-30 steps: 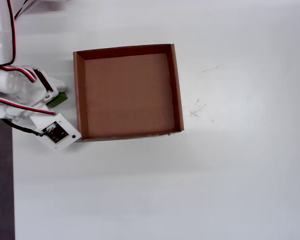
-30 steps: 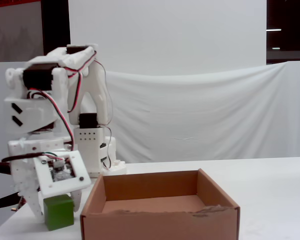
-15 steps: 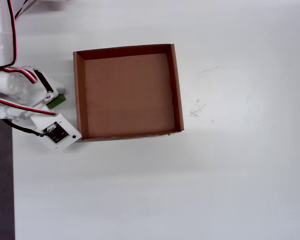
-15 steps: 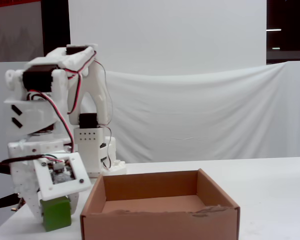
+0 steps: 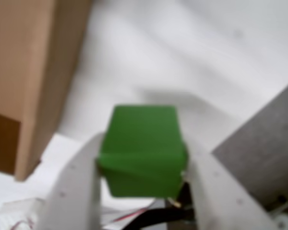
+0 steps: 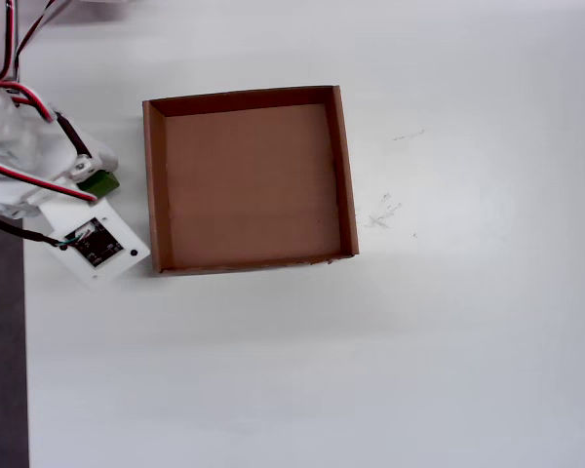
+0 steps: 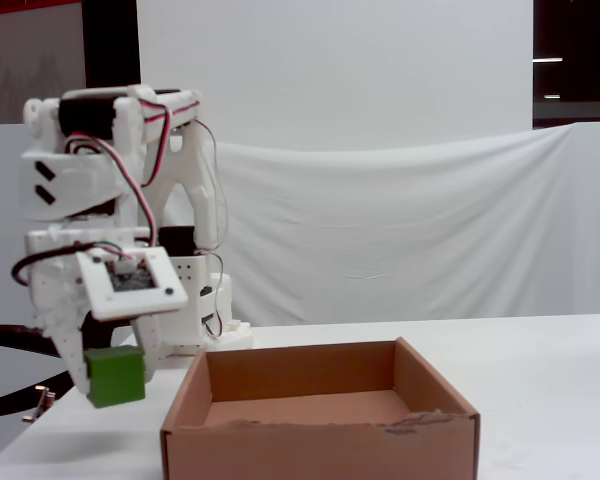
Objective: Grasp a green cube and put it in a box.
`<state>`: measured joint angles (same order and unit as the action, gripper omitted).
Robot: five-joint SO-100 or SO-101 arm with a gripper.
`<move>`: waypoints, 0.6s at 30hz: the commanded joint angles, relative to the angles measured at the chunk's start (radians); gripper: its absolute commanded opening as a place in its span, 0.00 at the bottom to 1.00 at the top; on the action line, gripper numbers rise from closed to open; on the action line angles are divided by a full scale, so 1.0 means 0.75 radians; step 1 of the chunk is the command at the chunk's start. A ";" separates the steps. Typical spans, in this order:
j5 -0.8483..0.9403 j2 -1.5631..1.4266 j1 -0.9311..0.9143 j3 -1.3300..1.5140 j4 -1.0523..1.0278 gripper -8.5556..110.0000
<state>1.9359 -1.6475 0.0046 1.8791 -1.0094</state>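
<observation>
Pinched between our closed fingers (image 5: 143, 191), the green cube (image 5: 141, 151) is hanging above the bench (image 6: 468, 341), still needing carrying over the empty box (image 6: 155, 185).

This is looking like a small robotics test bench in a lab or hobby room rather than a home space. A white cloth backdrop (image 7: 410, 230) is hanging behind a bare white table (image 6: 448, 341), screening off a darker room. A white 3D-printed arm (image 7: 120, 230) with exposed red and black servo wires (image 7: 145, 190) and a bare circuit board (image 6: 95, 243) is standing at the table's edge.
</observation>
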 commanded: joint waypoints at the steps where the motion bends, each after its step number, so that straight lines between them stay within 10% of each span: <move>1: 0.004 -0.200 0.025 0.010 -0.043 0.19; 18: 0.004 -0.456 0.327 0.029 -0.141 0.19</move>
<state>1.9359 -1.9896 0.2240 1.9436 -1.1259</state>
